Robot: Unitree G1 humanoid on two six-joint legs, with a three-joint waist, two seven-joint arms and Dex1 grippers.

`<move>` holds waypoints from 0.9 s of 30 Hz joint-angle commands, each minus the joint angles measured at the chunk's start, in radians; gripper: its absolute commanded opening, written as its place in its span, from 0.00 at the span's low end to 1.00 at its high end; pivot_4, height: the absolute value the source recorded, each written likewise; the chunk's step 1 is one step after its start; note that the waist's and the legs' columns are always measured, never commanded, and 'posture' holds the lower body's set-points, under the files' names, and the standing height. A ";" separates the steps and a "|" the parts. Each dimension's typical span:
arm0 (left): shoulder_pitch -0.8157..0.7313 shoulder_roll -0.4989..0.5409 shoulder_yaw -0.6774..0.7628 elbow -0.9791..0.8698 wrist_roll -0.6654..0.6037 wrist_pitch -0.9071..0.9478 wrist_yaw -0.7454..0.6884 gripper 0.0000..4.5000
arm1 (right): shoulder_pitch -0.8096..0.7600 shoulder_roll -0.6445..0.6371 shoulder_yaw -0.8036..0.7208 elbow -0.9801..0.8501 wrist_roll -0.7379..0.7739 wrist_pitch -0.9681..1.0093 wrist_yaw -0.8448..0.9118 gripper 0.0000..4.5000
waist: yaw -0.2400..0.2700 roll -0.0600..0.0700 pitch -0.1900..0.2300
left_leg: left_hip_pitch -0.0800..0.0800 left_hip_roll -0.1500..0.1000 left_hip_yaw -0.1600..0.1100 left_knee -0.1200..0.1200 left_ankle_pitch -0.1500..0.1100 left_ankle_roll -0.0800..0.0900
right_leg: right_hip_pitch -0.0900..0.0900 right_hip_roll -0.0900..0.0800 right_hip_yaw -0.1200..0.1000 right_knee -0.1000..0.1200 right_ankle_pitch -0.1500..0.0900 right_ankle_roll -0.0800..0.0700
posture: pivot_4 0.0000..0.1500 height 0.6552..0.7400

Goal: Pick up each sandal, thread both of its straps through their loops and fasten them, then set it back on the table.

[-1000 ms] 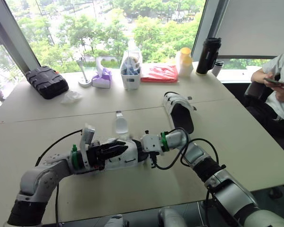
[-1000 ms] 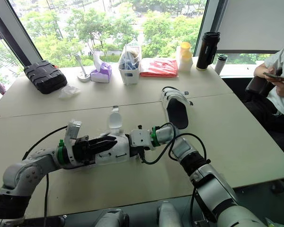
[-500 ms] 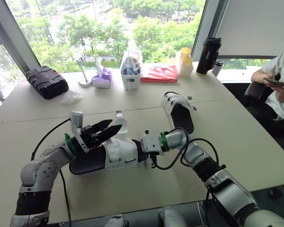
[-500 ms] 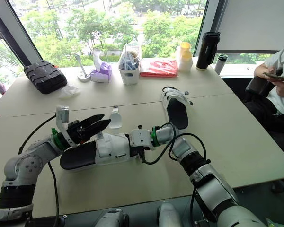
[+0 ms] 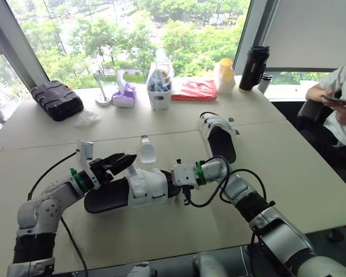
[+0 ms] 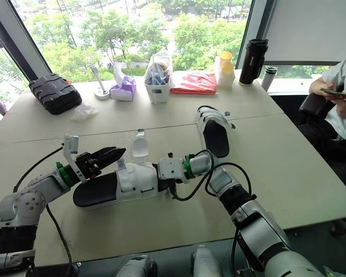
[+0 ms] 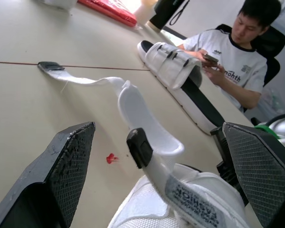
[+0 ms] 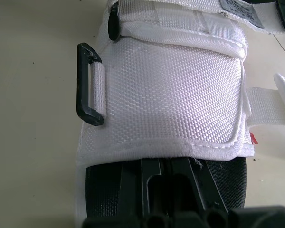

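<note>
The left tool (image 5: 122, 161) hangs wide open and empty just over the near sandal (image 5: 135, 189), whose loose strap (image 7: 145, 118) runs out between its two fingers. The right tool (image 5: 173, 183) is clamped on that sandal's end. The sandal rests on the counter (image 5: 288, 173), and the other sandal (image 5: 219, 135) lies apart behind it.

Right gripper (image 8: 168, 165) clamped on end of sandal (image 8: 92, 156). Top finger (image 8: 168, 190) lies flat on black footbed (image 8: 109, 190), tip tucked just under edge of white mesh upper (image 8: 175, 90). Calling 12 o'clock straight ahead of fingers: upper pretty much dead at 12. Black rectangular loop (image 8: 88, 85) hangs off its side around 10, held by white webbing tab. White strap (image 8: 180, 21) lies across far end of upper. Second strap (image 8: 275, 107) trails off over beige table (image 8: 33, 71) at 2, tiny red fleck (image 8: 253, 138) right beside it.
</note>
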 commanded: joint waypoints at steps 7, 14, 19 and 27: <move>0.003 -0.012 0.025 0.018 -0.002 0.017 0.004 0.99 | 0.021 -0.003 0.039 0.049 -0.067 0.019 -0.008 0.00 | 0.000 0.000 0.000 | 0.000 0.000 0.000 0.000 0.000 0.000 | 0.000 0.000 0.000 0.000 0.000 0.000 | 1.00 1.00; -0.007 -0.009 0.020 0.032 -0.004 0.049 -0.021 0.36 | 0.021 -0.011 0.037 0.053 -0.069 0.013 -0.006 0.00 | 0.000 0.000 0.000 | 0.000 0.000 0.000 0.000 0.000 0.000 | 0.000 0.000 0.000 0.000 0.000 0.000 | 1.00 1.00; -0.027 -0.010 0.018 0.035 -0.007 0.051 -0.047 0.02 | 0.018 -0.009 0.037 0.056 -0.070 0.012 -0.007 0.00 | 0.000 0.000 0.000 | 0.000 0.000 0.000 0.000 0.000 0.000 | 0.000 0.000 0.000 0.000 0.000 0.000 | 1.00 1.00; -0.082 -0.010 0.109 -0.037 -0.236 0.147 -0.139 0.02 | 0.016 -0.009 0.037 0.058 -0.069 0.012 -0.006 0.00 | -0.001 0.000 0.000 | 0.000 0.000 0.000 0.000 0.000 0.000 | 0.000 0.000 0.000 0.000 0.000 0.000 | 1.00 1.00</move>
